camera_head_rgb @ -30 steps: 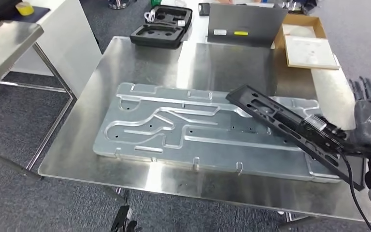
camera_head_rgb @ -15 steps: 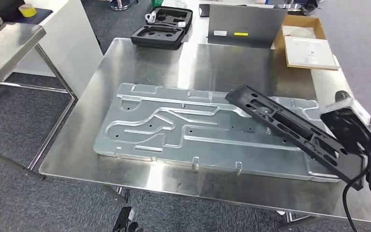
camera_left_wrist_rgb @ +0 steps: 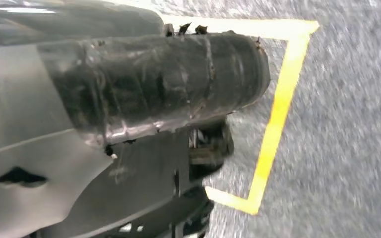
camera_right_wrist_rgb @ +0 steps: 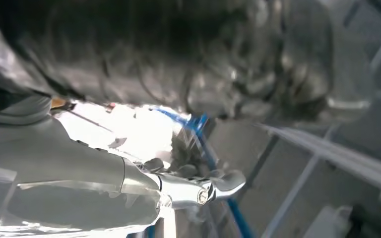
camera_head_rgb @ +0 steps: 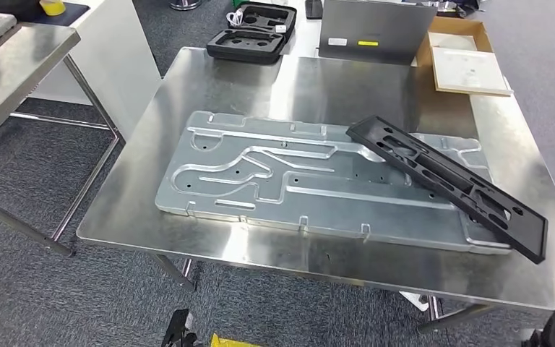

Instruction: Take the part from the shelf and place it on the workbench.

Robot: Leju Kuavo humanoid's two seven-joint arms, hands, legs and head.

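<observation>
The long black slotted part [camera_head_rgb: 448, 181] lies at a slant on the right side of the steel workbench [camera_head_rgb: 144, 181]. It rests partly on the large machined aluminium plate [camera_head_rgb: 260, 173], and its near end reaches past the plate's right corner. Nothing touches it. My right hand [camera_right_wrist_rgb: 238, 54] is a dark blur in the right wrist view, away from the part and holding nothing. My left hand [camera_left_wrist_rgb: 168, 94] hangs over grey floor with yellow tape lines [camera_left_wrist_rgb: 278, 109], its thick thumb stretched out and nothing in it.
Beyond the workbench lie an open black foam case [camera_head_rgb: 253, 32], a grey panel [camera_head_rgb: 376, 29] and a cardboard box [camera_head_rgb: 466, 61]. A second steel table [camera_head_rgb: 14, 65] stands to the left. Grey carpet surrounds the bench.
My right hand has let go of the black part and dropped to the lower right corner of the head view. The part now lies free on the plate. The camera has shifted slightly.
</observation>
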